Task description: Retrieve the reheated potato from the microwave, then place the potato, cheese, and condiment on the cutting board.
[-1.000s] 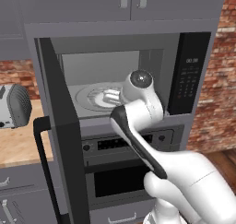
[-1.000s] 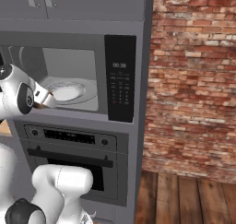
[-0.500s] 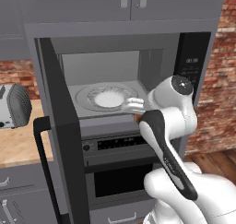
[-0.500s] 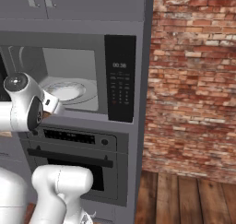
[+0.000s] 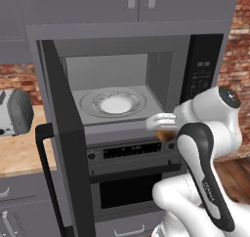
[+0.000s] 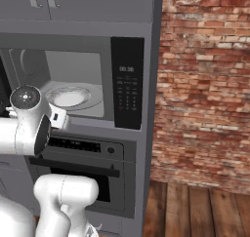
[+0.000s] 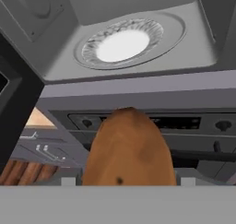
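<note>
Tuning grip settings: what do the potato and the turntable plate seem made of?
Potato: dull brown skin with a dark speck, matte, looks organic and firm. Plate: probably glass, pale glossy centre with a ribbed translucent rim, though the render leaves it open.

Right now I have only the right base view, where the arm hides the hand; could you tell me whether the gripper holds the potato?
Observer: Yes. In the hand view the potato sits between the fingertips, and the gripper is shut on it.
Operator: Thank you. Is it outside the microwave?
Observer: It is. The left base view shows it outside the microwave cavity, in front of the lower front edge.
Operator: Is the door in the way?
Observer: No. The door stands wide open on the left, apart from the hand.
</note>
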Available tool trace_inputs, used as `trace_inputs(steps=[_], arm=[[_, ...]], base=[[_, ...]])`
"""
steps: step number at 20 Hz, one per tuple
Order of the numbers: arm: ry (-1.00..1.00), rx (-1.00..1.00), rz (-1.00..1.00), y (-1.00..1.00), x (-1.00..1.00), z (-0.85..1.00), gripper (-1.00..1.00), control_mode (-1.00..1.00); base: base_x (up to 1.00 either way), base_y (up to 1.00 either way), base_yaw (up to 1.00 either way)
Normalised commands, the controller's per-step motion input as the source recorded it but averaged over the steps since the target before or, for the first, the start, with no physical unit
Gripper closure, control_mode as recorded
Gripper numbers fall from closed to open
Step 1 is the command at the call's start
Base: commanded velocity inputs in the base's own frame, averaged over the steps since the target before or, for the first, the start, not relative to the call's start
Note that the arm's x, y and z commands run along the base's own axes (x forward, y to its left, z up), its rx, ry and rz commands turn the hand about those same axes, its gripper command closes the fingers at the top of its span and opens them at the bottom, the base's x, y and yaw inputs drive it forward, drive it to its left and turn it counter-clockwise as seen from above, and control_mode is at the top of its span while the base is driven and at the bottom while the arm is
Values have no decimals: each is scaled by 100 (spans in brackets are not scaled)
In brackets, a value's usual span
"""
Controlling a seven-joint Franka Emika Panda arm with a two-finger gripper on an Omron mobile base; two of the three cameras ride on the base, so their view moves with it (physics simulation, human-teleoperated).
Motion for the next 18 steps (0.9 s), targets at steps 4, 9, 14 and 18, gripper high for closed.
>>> trace_inputs(steps=[4, 9, 14, 18], arm=[[6, 0, 8, -13, -54, 15, 100, -100], [12, -1, 3, -5, -43, 14, 100, -100], [9, -5, 0, -7, -28, 6, 100, -100], [0, -4, 0, -5, -7, -4, 100, -100]], base=[[0, 0, 0], [0, 0, 0], [0, 0, 0], [0, 0, 0]])
